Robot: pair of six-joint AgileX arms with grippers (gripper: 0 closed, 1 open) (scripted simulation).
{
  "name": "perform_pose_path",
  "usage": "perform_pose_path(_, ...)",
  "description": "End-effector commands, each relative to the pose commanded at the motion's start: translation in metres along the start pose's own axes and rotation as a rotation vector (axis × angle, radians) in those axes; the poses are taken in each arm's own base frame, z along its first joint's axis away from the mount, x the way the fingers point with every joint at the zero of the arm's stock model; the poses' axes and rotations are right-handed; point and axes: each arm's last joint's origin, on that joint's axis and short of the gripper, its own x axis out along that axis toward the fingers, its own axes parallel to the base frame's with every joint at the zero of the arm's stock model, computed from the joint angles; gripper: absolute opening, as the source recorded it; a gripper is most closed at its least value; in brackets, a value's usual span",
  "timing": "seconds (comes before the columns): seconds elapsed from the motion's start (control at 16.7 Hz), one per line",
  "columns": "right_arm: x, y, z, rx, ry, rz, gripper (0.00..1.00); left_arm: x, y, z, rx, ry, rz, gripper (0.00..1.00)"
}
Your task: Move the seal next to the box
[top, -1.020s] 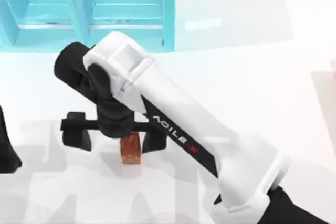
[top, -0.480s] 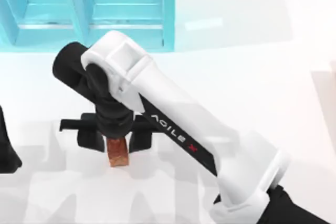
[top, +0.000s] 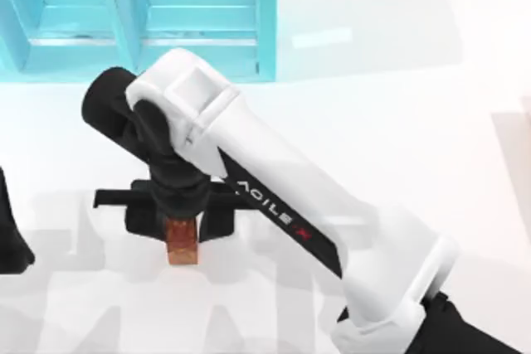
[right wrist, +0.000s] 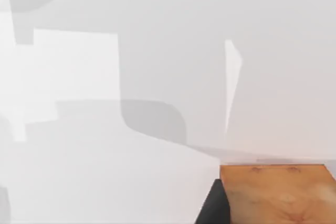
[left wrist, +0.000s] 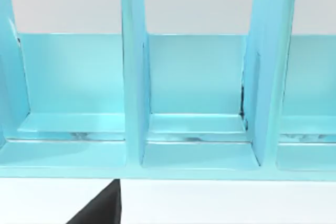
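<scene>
The seal [top: 182, 244] is a small reddish-brown block on the white table, left of centre in the top view. My right gripper [top: 179, 223] hangs over it from the long white arm. Its black fingers [top: 141, 217] stand close on both sides, shut on the seal. The right wrist view has the seal's orange-brown face [right wrist: 278, 195] close up, with a black finger [right wrist: 212, 209] against its side. A black part of my left arm [top: 10, 234] stays parked at the table's left edge. The box is at the back left.
The large cyan box [top: 124, 14] with upright dividers stands at the back left, behind the right arm's black elbow [top: 112, 105]. The left wrist view faces its compartments [left wrist: 194, 129]. White table [top: 398, 122] stretches open to the right.
The right gripper's fingers have drawn in from wide apart to close on the seal. Gripper and seal have shifted a little to the left.
</scene>
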Motion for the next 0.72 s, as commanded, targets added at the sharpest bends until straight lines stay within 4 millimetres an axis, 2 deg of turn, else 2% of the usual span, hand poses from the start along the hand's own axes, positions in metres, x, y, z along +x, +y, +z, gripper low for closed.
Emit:
perform_pose_path(0.24,0.000,0.000,0.000,0.000,0.000,0.000,0.00,0.000,0.000,0.000,0.000,0.000,0.000,1.00)
perform_pose_path(0.3,-0.006,0.014,0.000,-0.014,-0.044,0.088,0.00,0.000,0.000,0.000,0.000,0.000,0.000,1.00)
perform_pose_path(0.42,-0.011,0.015,-0.001,-0.019,-0.044,0.090,0.00,0.000,0.000,0.000,0.000,0.000,0.000,1.00)
perform_pose_path(0.72,-0.049,0.014,0.000,-0.015,-0.043,0.086,0.00,0.000,0.000,0.000,0.000,0.000,0.000,1.00)
